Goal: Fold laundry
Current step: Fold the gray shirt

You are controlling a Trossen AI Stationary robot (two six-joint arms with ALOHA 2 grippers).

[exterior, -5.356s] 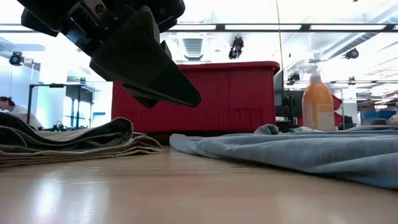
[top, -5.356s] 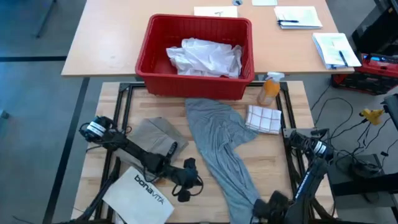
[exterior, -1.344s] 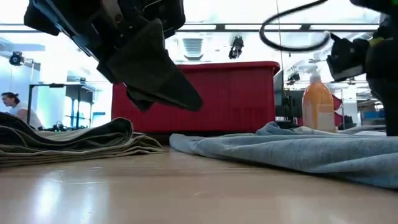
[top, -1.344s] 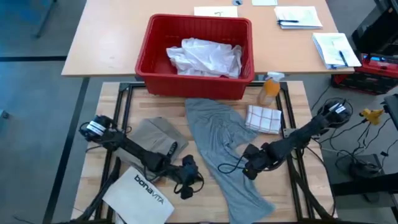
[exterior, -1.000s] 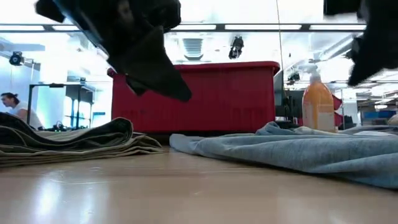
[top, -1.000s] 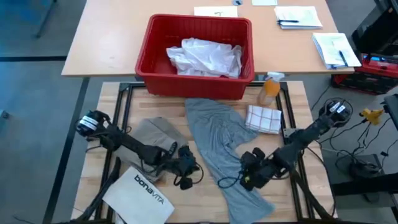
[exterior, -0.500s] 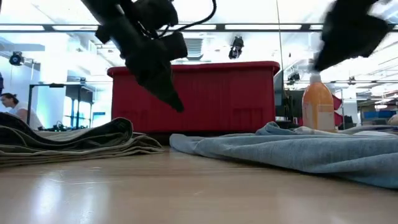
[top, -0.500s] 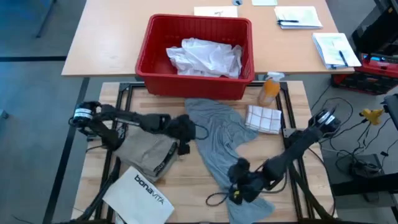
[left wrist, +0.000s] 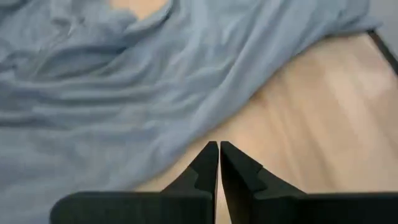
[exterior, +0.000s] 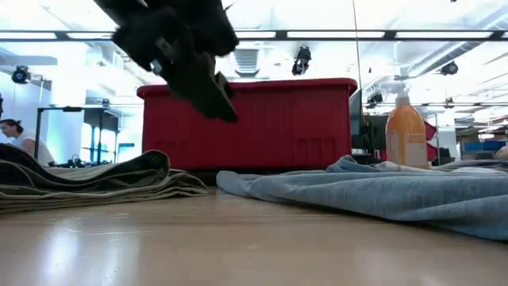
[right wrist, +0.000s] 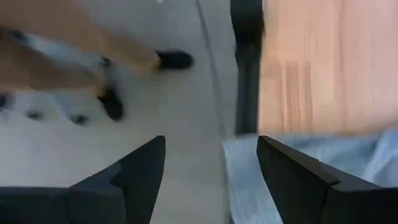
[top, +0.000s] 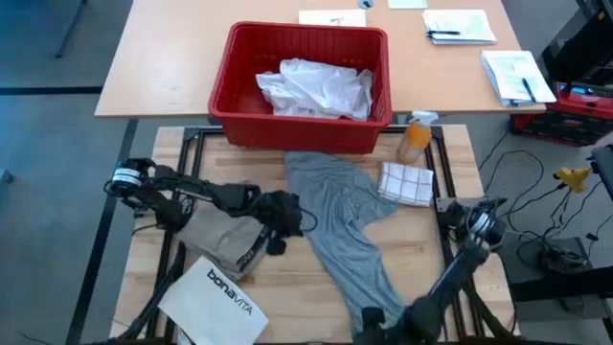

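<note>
The grey T-shirt (top: 340,220) lies spread in a long crumpled strip from the red basket (top: 239,115) down to the table's near edge, also in the low view (exterior: 397,195). The khaki-tan piece (top: 225,235) lies folded left of it (exterior: 87,179). A white shirt (top: 316,86) is bunched inside the basket. My left gripper (top: 285,225) hangs shut above bare wood beside the T-shirt's left edge (left wrist: 219,144), clear of the table (exterior: 194,75). My right gripper (right wrist: 211,140) stands open past the table's near edge (top: 378,324), by the T-shirt's lower end (right wrist: 249,168).
A stiff white "bonavita" bag (top: 215,297) lies at the near left. A checked cloth (top: 407,182) and an orange spray bottle (top: 414,139) stand at the far right of the T-shirt. Beyond the near edge a person's feet (right wrist: 112,99) show on the floor.
My left gripper has swung from beside the bag toward the far edge, up to the T-shirt's left edge, then come back a little toward the near edge. My right gripper has gone from over the T-shirt's lower half toward the near edge and past it.
</note>
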